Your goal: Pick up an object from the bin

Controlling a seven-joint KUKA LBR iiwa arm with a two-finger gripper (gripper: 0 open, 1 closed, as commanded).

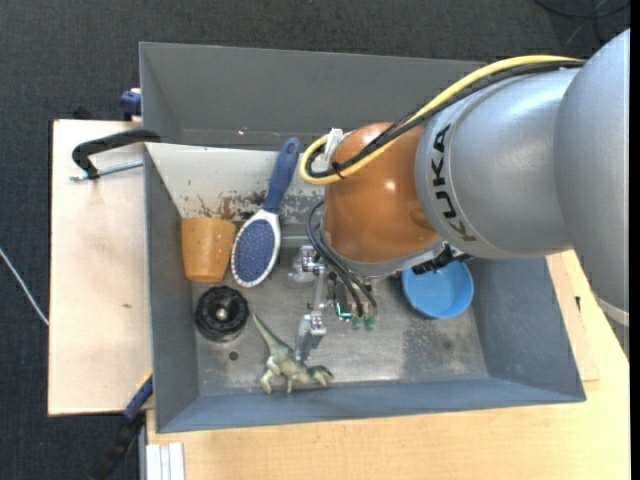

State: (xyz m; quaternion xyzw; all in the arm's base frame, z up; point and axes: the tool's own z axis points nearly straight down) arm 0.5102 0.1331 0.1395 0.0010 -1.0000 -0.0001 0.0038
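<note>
Gripper (309, 296) hangs mid-bin (250, 93), fingers spread wide with nothing between them. Just beside the lower finger, by the near wall, lies a green toy dinosaur (290, 371). Its long axis runs diagonally, with the thin tail pointing up-left. Left of the gripper lies a blue hairbrush (258, 244), its handle pointing toward the far wall.

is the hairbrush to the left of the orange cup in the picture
No, the hairbrush lies against the right side of the orange cup.
</note>
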